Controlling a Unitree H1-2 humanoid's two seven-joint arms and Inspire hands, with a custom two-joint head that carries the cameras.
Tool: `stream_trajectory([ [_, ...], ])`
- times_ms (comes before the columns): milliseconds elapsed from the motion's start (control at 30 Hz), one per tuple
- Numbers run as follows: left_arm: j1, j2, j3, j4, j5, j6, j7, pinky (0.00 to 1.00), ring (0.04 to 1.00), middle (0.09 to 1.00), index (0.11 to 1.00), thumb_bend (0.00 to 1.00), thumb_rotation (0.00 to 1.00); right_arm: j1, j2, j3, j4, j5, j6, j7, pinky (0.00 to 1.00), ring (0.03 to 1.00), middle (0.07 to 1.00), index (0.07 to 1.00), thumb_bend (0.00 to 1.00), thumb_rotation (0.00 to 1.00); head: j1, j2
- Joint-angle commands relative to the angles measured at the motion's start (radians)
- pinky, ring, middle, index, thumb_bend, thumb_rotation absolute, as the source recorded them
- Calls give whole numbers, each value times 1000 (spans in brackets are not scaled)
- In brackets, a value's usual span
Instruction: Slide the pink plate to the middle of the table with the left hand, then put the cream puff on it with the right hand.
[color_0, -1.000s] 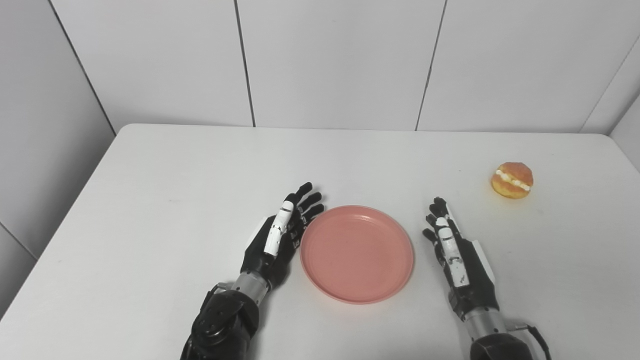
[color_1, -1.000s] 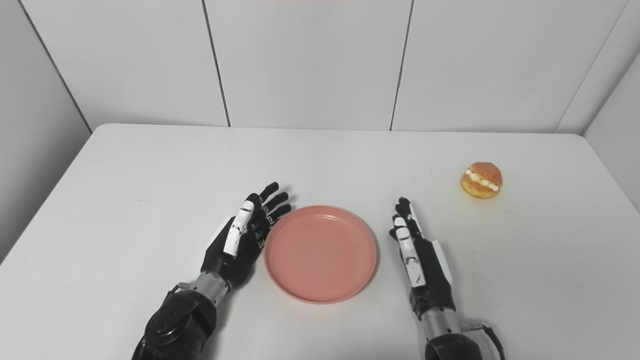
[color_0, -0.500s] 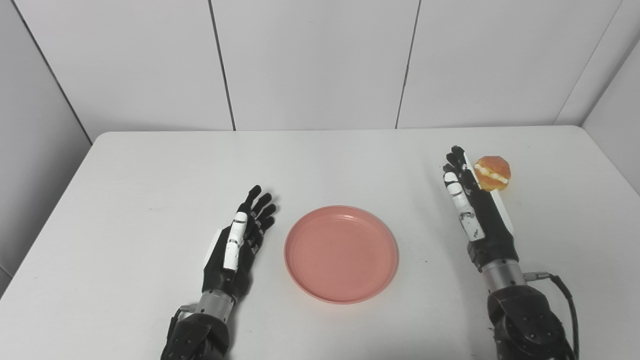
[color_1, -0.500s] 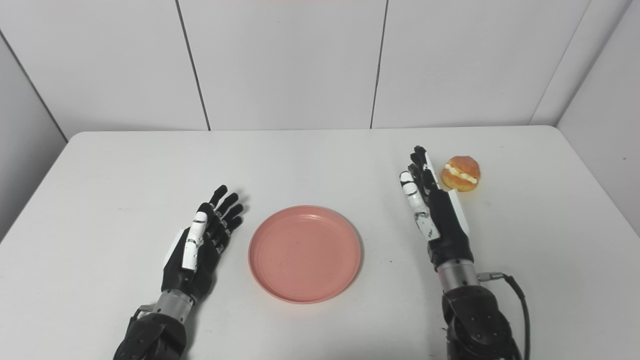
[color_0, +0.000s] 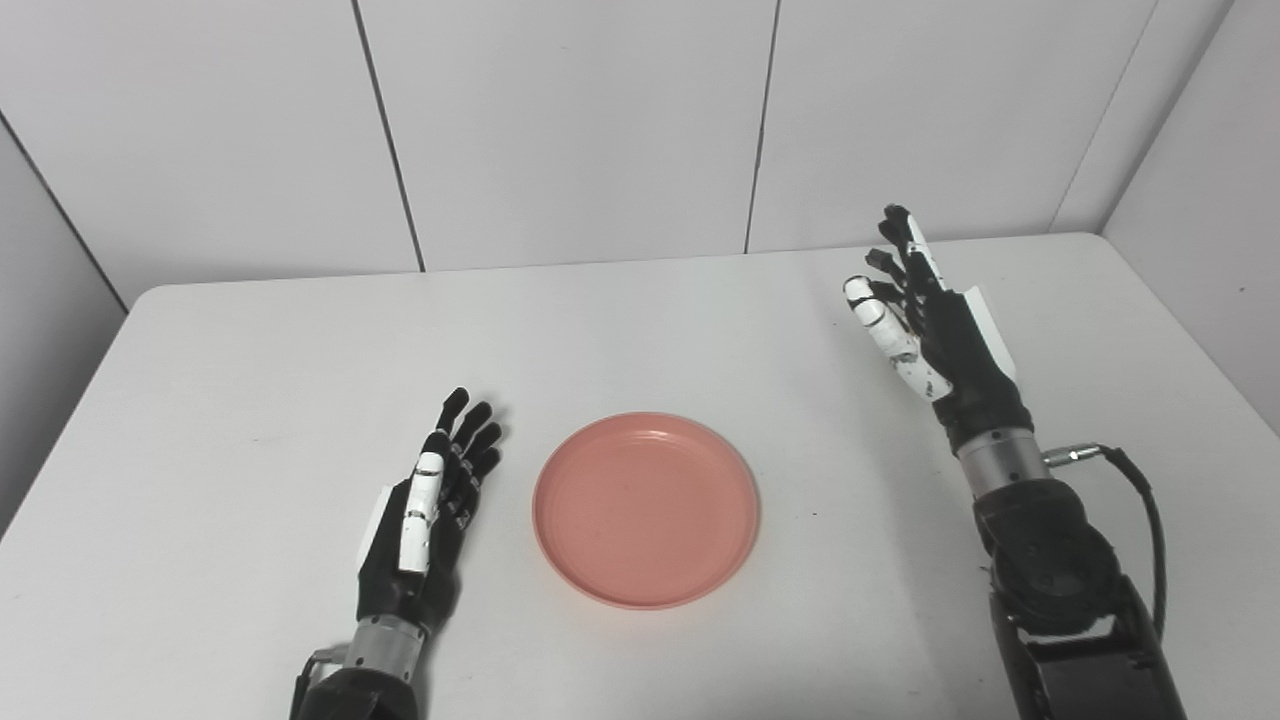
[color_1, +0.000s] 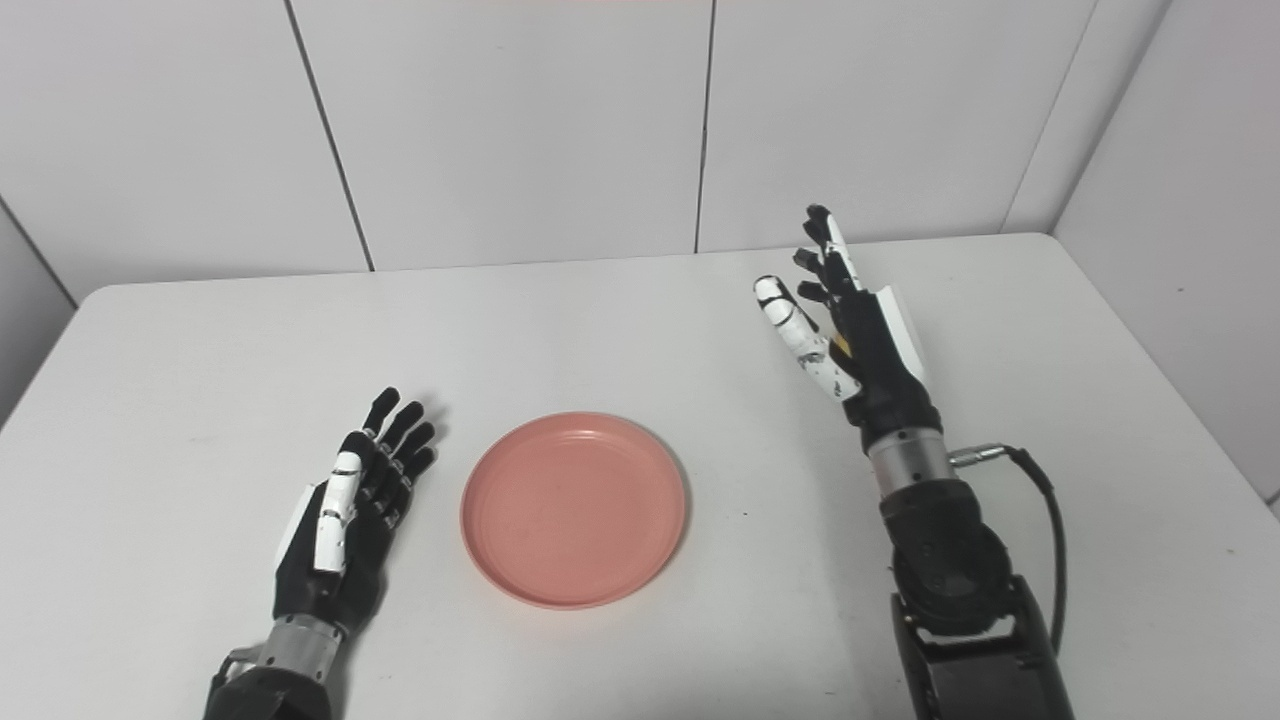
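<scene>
The pink plate (color_0: 645, 508) lies flat on the white tabletop (color_0: 250, 400) near its middle, empty, and it sits in the same spot on the surface as half a second ago; the whole view has swung a little, so its shift in the picture is the camera's doing. The left robot hand (color_0: 425, 528) rests low over the tabletop just to the left of the plate, fingers straight and slightly spread, holding nothing, with a clear gap between it and the plate's rim. A second ago that hand was right against the rim; it has since drawn back toward the near edge. The right robot hand (color_0: 925, 315) is the one that has changed most: a second ago it lay beside the plate's right edge, half a second ago it had reached up next to the cream puff, and now it stands farther out over the far right part of the tabletop, fingers pointing up and away, thumb (color_1: 790, 320) splayed out to the left, palm facing left. Its fingers are apart. The cream puff, plain to see beside that hand a moment ago, is now almost wholly hidden by the hand; only a small bit of it shows between the thumb and palm in the right eye view.
</scene>
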Motion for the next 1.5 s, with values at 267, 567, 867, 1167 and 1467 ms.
stream_trajectory([
  [267,44,34,23,59,-31,28,-3,987,955,964,965,366,1000,-126,-99,0,20,-215,61,-6,782,886,962,993,714,643,-51,-26],
  [567,45,37,23,64,-35,30,-5,975,948,956,955,351,1000,-172,-178,26,95,-319,132,53,712,908,983,1000,837,488,-53,-33],
  [867,44,41,22,70,-39,28,-5,971,943,951,954,365,1000,-193,-229,61,189,-385,161,79,705,945,1000,1000,901,435,-63,-35],
  [1167,46,43,19,62,-48,46,-2,954,935,945,944,371,1000,-230,-266,94,314,-424,168,99,733,962,1000,1000,950,497,-68,-34],
  [1467,46,43,19,64,-51,42,-3,953,935,945,945,366,1000,-269,-291,111,450,-409,110,72,743,953,1000,1000,982,498,-69,-36],
])
